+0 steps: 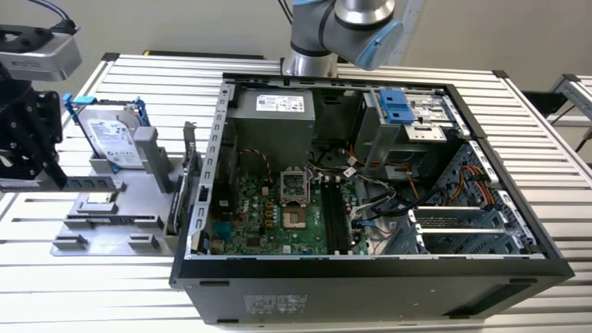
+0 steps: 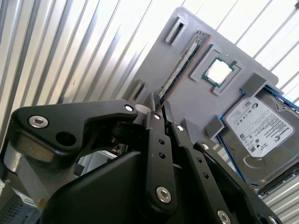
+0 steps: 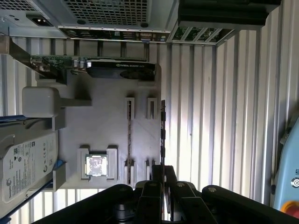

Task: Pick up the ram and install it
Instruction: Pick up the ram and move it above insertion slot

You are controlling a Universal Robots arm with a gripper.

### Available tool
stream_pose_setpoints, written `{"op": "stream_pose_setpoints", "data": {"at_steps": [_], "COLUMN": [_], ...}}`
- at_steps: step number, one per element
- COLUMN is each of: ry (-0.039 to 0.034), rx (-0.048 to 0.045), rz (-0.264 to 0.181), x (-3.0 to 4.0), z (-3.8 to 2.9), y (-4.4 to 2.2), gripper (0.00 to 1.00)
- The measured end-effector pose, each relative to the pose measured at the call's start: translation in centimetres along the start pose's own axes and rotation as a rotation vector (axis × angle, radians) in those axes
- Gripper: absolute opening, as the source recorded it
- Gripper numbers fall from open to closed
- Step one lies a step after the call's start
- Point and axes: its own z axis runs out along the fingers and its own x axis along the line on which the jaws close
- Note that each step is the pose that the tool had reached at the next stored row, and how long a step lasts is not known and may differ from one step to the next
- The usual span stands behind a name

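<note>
1. Over the grey tray (image 2: 189,105), hovering with gripper (image 2: 158,103) parted a sliver, clasping the ram
2. Holding the ram (image 2: 180,70), on edge above the tray
3. Yet to seat it in the motherboard (image 1: 268,215)

The arm (image 1: 344,28) stands at the far side, its wrist (image 1: 28,104) at the exterior view's left. The black tool (image 3: 163,167) points down.
</note>
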Motion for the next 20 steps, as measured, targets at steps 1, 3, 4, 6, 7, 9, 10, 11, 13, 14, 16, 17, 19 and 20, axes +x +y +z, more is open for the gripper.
{"op": "stream_pose_setpoints", "data": {"at_steps": [1,3,4,6,7,9,10,11,13,14,16,17,19,20], "ry": [0.0001,0.0002,0.0002,0.0002,0.0003,0.0002,0.0003,0.0003,0.0003,0.0002,0.0002,0.0003,0.0003,0.0003], "rx": [0.0000,-0.0001,0.0000,0.0000,-0.0001,0.0000,0.0000,-0.0001,-0.0002,-0.0002,-0.0004,-0.0006,-0.0008,-0.0009], "rz": [0.000,0.000,0.000,0.000,0.000,0.000,0.000,0.000,0.000,0.000,0.000,0.000,0.000,0.000], "x": [-0.01,-0.02,-0.02,-0.03,-0.03,-0.04,-0.04,-0.04,-0.04,-0.04,-0.05,-0.05,-0.06,-0.06], "z": [-0.07,-0.19,-0.25,-0.36,-0.40,-0.50,-0.53,-0.57,-0.63,-0.67,-0.73,-0.76,-0.82,-0.84], "y": [0.00,0.00,0.01,0.01,0.01,0.01,0.01,0.01,0.00,0.00,0.00,0.01,0.01,0.01], "gripper": [0.00,0.00,0.00,0.00,0.00,0.00,0.00,0.00,0.00,0.00,0.00,0.00,0.00,0.00]}}
